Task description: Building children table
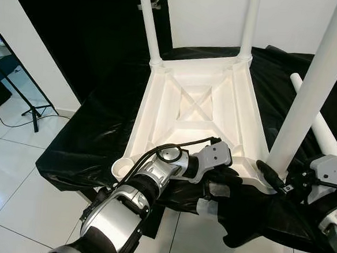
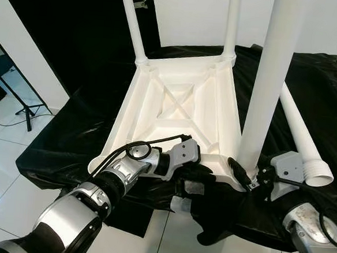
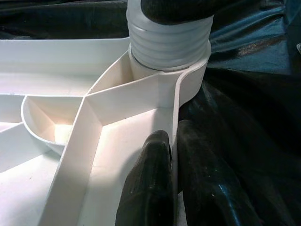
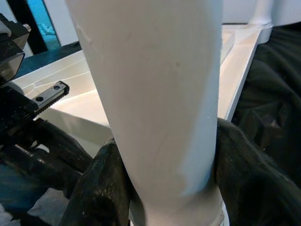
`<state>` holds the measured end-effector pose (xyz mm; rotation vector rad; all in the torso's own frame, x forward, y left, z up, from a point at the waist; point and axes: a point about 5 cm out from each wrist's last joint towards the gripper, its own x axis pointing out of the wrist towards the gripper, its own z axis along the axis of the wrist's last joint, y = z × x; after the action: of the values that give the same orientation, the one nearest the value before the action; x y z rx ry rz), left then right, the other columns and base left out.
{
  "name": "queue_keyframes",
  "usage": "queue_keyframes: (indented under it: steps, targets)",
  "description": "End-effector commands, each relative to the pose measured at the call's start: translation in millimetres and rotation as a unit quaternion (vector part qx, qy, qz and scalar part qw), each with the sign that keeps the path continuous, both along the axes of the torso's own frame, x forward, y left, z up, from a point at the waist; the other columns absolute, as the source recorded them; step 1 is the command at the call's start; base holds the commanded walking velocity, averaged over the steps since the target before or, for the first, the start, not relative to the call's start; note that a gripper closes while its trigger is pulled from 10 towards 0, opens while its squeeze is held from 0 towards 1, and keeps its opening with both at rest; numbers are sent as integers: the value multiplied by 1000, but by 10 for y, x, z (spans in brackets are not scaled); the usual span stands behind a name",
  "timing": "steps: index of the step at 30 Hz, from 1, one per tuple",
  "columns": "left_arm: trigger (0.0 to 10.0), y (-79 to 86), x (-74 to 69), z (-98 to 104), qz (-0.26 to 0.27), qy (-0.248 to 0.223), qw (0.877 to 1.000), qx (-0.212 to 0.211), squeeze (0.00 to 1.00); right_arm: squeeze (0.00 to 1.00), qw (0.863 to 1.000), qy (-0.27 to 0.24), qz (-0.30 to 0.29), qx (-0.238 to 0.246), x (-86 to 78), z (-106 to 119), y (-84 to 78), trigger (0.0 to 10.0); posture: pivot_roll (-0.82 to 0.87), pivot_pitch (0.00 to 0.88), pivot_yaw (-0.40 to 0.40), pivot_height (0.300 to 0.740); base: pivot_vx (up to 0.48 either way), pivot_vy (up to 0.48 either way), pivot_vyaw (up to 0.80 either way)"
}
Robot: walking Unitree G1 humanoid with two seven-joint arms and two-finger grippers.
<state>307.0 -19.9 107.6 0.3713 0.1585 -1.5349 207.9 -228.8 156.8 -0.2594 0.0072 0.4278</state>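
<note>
A white plastic table top [image 1: 157,117] lies upside down on a black cloth. Two white legs [image 1: 150,21] [image 1: 250,22] stand in its far corners. A third leg [image 1: 316,85] stands upright in the near right corner socket, its ribbed end [image 3: 169,42] still mostly above it. My right gripper [image 1: 272,171] is shut around this leg just above its base, fingers [image 4: 99,188] on both sides. My left gripper [image 3: 173,179] reaches across and pinches the table top's near rim beside that corner. The near left socket [image 1: 123,168] is an open ring.
Another white leg [image 2: 298,130] lies loose on the black cloth [image 1: 92,138] to the right of the table top. A light stand's feet [image 1: 31,108] rest on the white tiled floor at left. The cloth's front edge hangs just below my arms.
</note>
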Motion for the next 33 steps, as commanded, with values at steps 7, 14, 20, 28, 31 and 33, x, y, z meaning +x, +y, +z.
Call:
queue_keyframes:
  steps: [7,14,20,28,31,33]
  targets:
    - [10000,206,40,-273,102,28,994,31,0,0,992,77,-63,75,-152,-286,-33,0,58,0,95,740,0,0,0]
    - [10000,194,49,-258,105,30,994,27,0,0,985,91,-91,114,-298,-448,175,0,59,0,90,740,0,0,0]
    - [10000,182,42,-264,108,35,993,22,0,0,965,0,-225,137,-300,-394,233,0,49,0,85,740,0,0,0]
    - [10000,159,36,-265,109,36,993,20,0,0,946,-29,-303,113,-337,-422,221,0,58,0,79,740,0,0,0]
    - [10000,165,39,-264,109,35,993,20,0,0,942,-23,-315,111,-343,-439,226,4745,61,0,82,740,0,0,0]
    - [10000,177,42,-267,110,35,993,20,0,0,943,-17,-315,108,-343,-454,215,10000,57,0,85,740,0,0,0]
